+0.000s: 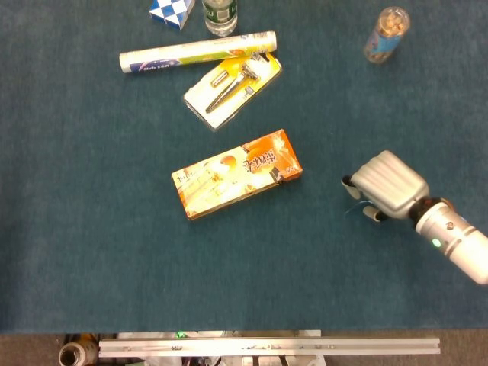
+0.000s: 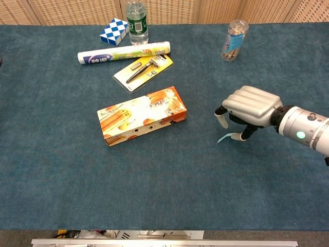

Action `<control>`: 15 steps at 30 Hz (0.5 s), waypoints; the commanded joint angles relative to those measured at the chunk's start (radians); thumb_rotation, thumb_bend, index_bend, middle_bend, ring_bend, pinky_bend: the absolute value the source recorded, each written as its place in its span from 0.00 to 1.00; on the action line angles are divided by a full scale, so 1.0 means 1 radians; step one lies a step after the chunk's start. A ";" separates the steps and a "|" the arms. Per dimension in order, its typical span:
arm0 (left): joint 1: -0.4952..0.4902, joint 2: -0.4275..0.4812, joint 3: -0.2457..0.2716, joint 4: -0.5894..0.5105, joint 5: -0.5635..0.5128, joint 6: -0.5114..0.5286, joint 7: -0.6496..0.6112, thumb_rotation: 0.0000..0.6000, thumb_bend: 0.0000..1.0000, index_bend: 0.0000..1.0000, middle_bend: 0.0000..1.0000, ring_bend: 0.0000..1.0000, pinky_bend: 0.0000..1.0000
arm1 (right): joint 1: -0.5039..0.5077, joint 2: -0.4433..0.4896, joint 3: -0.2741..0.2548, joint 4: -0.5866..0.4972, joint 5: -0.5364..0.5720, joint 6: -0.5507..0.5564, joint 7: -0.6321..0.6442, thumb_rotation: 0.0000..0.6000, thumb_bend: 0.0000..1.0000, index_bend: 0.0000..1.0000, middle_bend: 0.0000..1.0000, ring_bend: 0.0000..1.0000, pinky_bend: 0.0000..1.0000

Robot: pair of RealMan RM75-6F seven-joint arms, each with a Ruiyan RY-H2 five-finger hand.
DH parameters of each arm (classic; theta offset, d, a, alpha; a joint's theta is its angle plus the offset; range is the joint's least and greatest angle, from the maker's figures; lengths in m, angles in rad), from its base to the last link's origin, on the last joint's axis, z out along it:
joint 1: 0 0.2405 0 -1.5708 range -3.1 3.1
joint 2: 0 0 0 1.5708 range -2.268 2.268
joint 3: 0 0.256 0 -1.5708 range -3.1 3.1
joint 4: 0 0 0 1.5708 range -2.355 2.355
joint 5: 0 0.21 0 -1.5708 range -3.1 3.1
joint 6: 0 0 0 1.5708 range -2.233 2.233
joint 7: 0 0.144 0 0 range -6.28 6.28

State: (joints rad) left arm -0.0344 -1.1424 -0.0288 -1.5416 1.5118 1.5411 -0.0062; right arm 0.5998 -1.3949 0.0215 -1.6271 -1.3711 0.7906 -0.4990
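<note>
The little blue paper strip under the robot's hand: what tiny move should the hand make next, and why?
Probably close thumb and finger on the blue paper strip. The right hand is down right at it, fingers apart, holding nothing, and the strip lies flat on the table.

Right robot hand [image 1: 386, 186] covers one end of the blue paper strip [image 2: 224, 138]; bottle [image 1: 220, 15] top cropped in head view.

The right hand [image 2: 250, 107] was down at a paper slip [image 2: 224, 137], right of the box [image 2: 142, 116]; a jar [image 2: 234, 40] stood behind.
</note>
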 commanded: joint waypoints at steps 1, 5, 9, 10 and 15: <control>0.001 -0.001 0.000 0.003 -0.003 -0.002 -0.003 1.00 0.12 0.01 0.08 0.11 0.05 | 0.012 -0.019 -0.003 0.018 0.017 -0.011 -0.010 1.00 0.19 0.56 0.95 1.00 1.00; 0.002 -0.003 0.000 0.008 -0.006 -0.002 -0.009 1.00 0.12 0.01 0.08 0.11 0.05 | 0.025 -0.043 -0.008 0.039 0.036 -0.016 -0.021 1.00 0.19 0.56 0.95 1.00 1.00; 0.003 -0.005 -0.001 0.014 -0.008 -0.003 -0.014 1.00 0.12 0.01 0.08 0.11 0.05 | 0.034 -0.056 -0.012 0.050 0.054 -0.018 -0.028 1.00 0.20 0.56 0.95 1.00 1.00; 0.004 -0.005 0.000 0.016 -0.008 -0.004 -0.015 1.00 0.12 0.01 0.08 0.11 0.05 | 0.036 -0.058 -0.013 0.051 0.058 -0.019 -0.030 1.00 0.20 0.56 0.95 1.00 1.00; 0.003 -0.008 -0.001 0.021 -0.009 -0.005 -0.019 1.00 0.12 0.01 0.08 0.11 0.05 | 0.042 -0.068 -0.018 0.059 0.071 -0.019 -0.036 1.00 0.22 0.56 0.95 1.00 1.00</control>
State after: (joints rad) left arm -0.0311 -1.1500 -0.0297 -1.5205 1.5031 1.5361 -0.0250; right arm 0.6411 -1.4609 0.0050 -1.5696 -1.3023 0.7718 -0.5340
